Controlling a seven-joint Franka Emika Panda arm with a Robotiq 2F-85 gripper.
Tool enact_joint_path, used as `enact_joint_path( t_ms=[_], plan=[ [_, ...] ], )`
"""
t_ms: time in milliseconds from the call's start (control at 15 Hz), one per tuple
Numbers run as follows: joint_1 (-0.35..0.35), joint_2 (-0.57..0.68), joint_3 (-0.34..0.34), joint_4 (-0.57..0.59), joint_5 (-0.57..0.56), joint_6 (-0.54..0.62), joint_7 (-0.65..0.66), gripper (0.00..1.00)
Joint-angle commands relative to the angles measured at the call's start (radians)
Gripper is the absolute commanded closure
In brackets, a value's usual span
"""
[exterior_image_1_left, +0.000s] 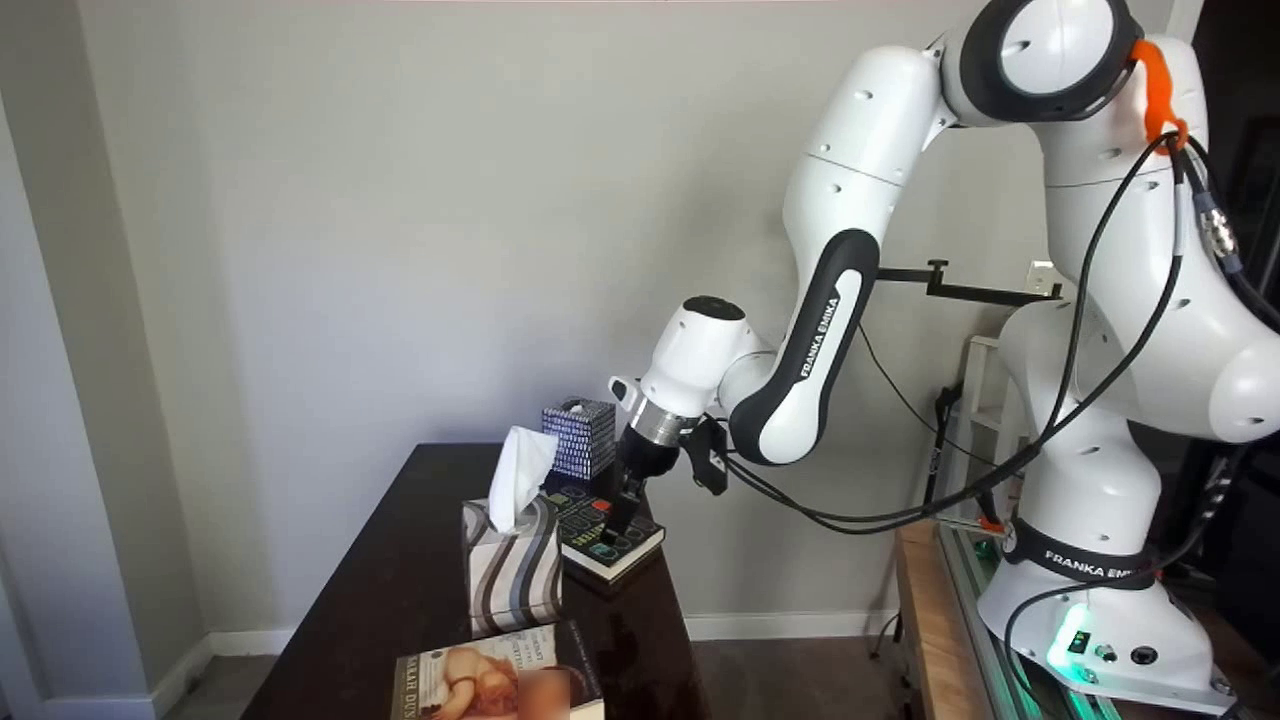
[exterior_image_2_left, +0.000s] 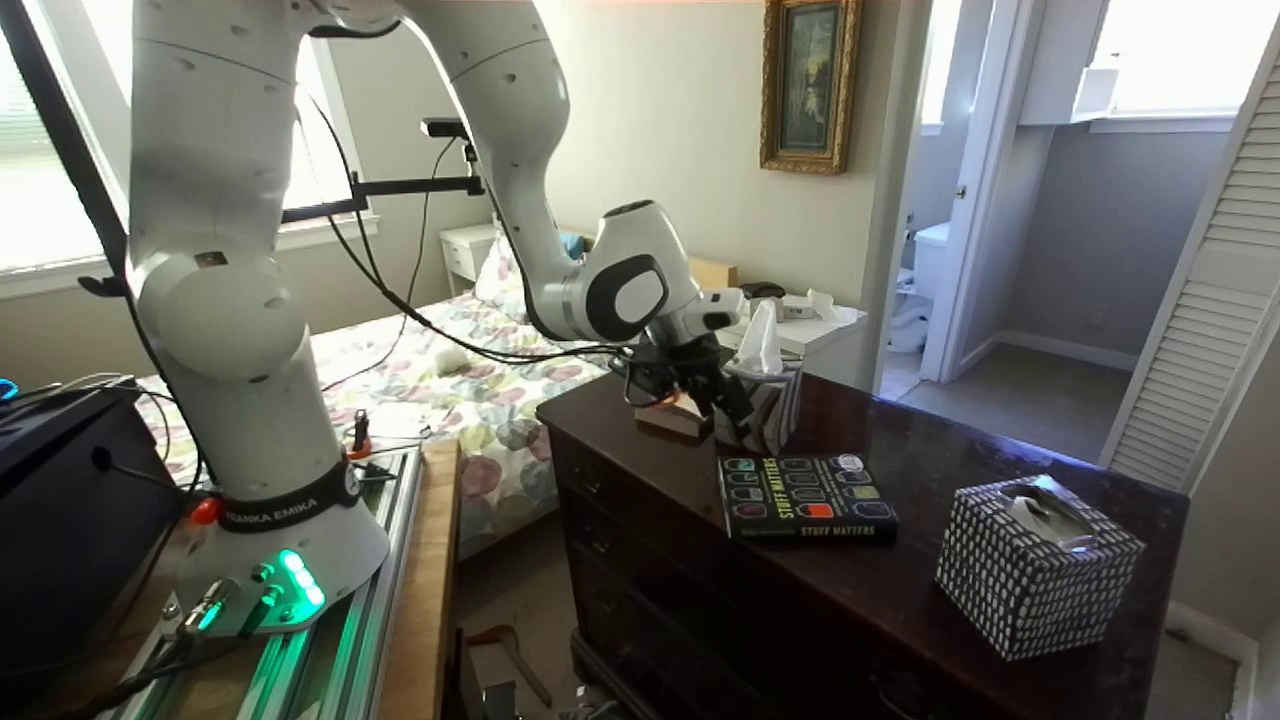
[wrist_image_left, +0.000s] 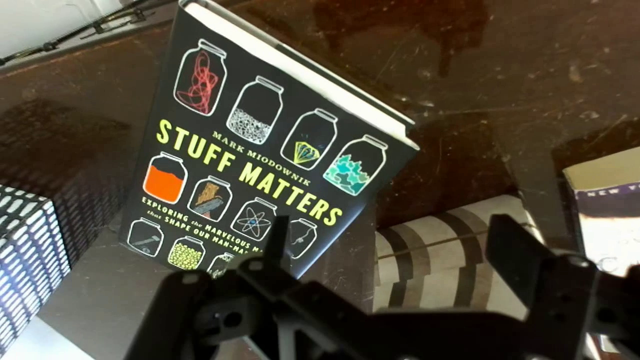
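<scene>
We see the gripper tilted low over the dresser, its jaws spread wide and clasping nothing. In the wrist view, from it, the black book lies flat towards ten o'clock, and the striped tissue box stands near, towards four. We find the patterned tissue box out at nine o'clock and part of another book at three. In an exterior view, a framed picture hangs at twelve o'clock from the black book.

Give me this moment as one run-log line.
gripper: open, empty | near: striped tissue box, Stuff Matters book | contact: cannot tell | book: flat on dresser | patterned tissue box: on dresser, apart from book
</scene>
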Motion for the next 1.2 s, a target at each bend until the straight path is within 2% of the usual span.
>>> enact_joint_path(
  t_ms=[0, 267, 733, 1000, 1067, 1133],
  plan=[
    [0.065, 0.096, -0.067, 0.006, 0.007, 0.112, 0.012, 0.0],
    [0.067, 0.162, -0.056, 0.012, 0.009, 0.168, 0.0, 0.0],
    [0.152, 0.288, -0.133, 0.041, 0.069, 0.313, -0.005, 0.0],
    [0.162, 0.338, -0.135, 0.04, 0.13, 0.416, 0.009, 0.0],
    [0.077, 0.311, -0.022, 0.029, 0.291, 0.408, -0.164, 0.0],
    [0.063, 0.318, 0.0, 0.033, 0.342, 0.413, -0.198, 0.0]
  ],
)
